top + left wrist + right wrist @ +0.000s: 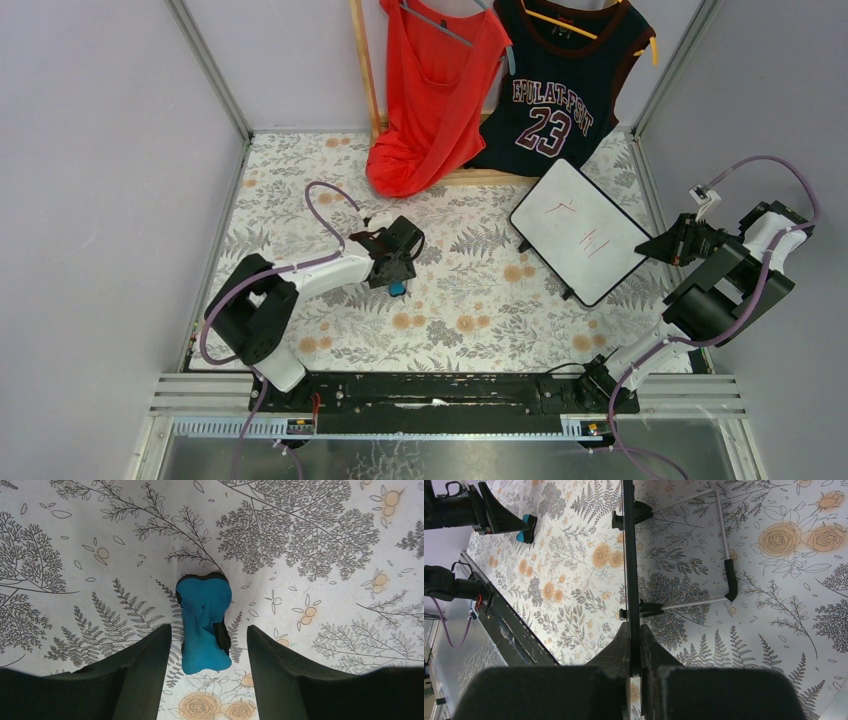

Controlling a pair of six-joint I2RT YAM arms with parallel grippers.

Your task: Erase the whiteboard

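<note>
Whiteboard [580, 232] erasure, status as I read it from the console: not begun; every working step is outstanding.

Item 1, left side. The left gripper [396, 275] hangs low over the floral bench [470, 320], left of centre. Its wrist view shows the 2 jaws spread, with the small blue eraser [205, 625] lying on the bench between them. I see a gap of bench pattern on each side of the eraser, so I judge it is straddled but not yet pinched.

Item 2, centre right. The board stands on the bench well apart from the eraser, toward the right rear, turned at an angle and propped on its wire leg [723, 540]. Several thin red strokes [588, 238] show on its white face. No part of the marked area looks wiped.

Item 3, right side. The right gripper [652, 244] is at the board's right edge. Its wrist view shows the board edge-on, with the jaws pressed against both faces of the thin black frame. I take this as a steadying hold for the wiping to come.

Assessment: the board is secured and the eraser is lined up. Outstanding: close on the eraser, lift it, carry it across to the board, and rub out all the strokes.
</note>
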